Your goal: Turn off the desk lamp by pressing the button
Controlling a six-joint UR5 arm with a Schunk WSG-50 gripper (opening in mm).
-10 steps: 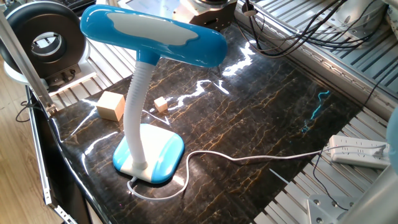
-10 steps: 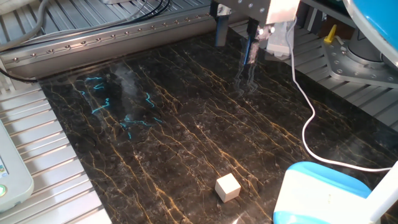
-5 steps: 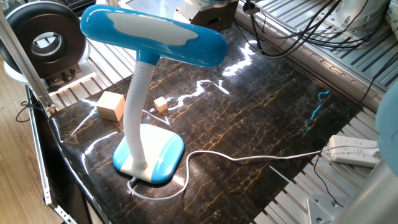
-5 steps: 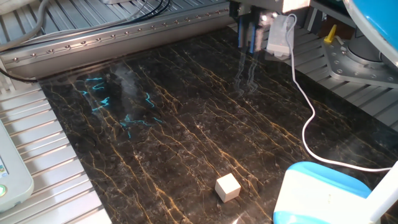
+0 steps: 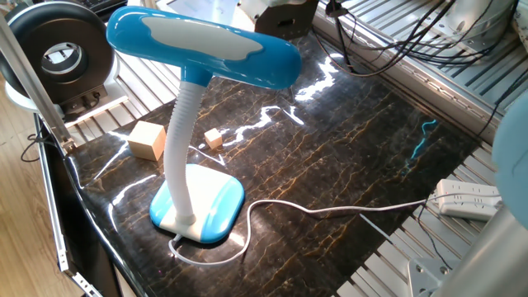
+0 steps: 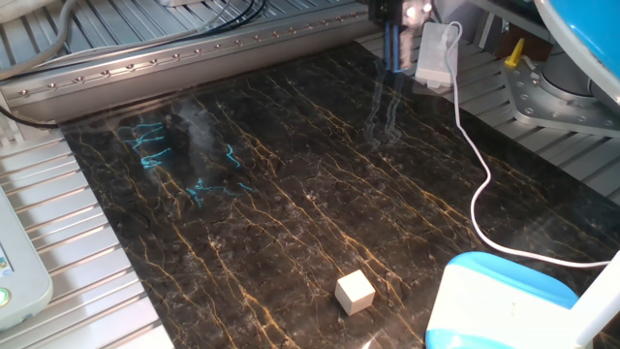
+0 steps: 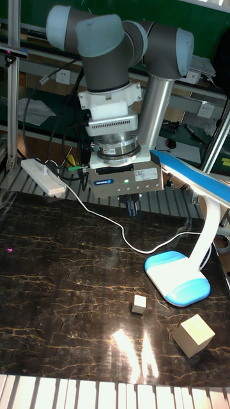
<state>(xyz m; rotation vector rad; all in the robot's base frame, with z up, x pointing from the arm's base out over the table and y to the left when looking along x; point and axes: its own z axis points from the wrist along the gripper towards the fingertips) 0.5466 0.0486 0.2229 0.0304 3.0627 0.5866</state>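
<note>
The desk lamp stands at the table's edge, with its blue oval head (image 5: 202,45), white ribbed neck (image 5: 177,140) and blue and white base (image 5: 198,202). It also shows in the tall view, base (image 7: 177,278) at the right. I cannot make out the button on the base in any view. My gripper (image 7: 131,206) hangs above the far edge of the table, well away from the base, left of the lamp head (image 7: 188,169). Its fingers (image 6: 392,44) are pressed together with nothing between them.
A large wooden cube (image 5: 147,139) and a small one (image 5: 214,138) lie beside the lamp base. The thin white cord (image 5: 330,210) runs across the dark marble top to a power strip (image 5: 470,200) off the table's edge. Cables lie along the back rail.
In the other fixed view my gripper has shifted right and up toward the table's far edge, and its fingers have stayed closed. The lamp and cubes have not moved.
</note>
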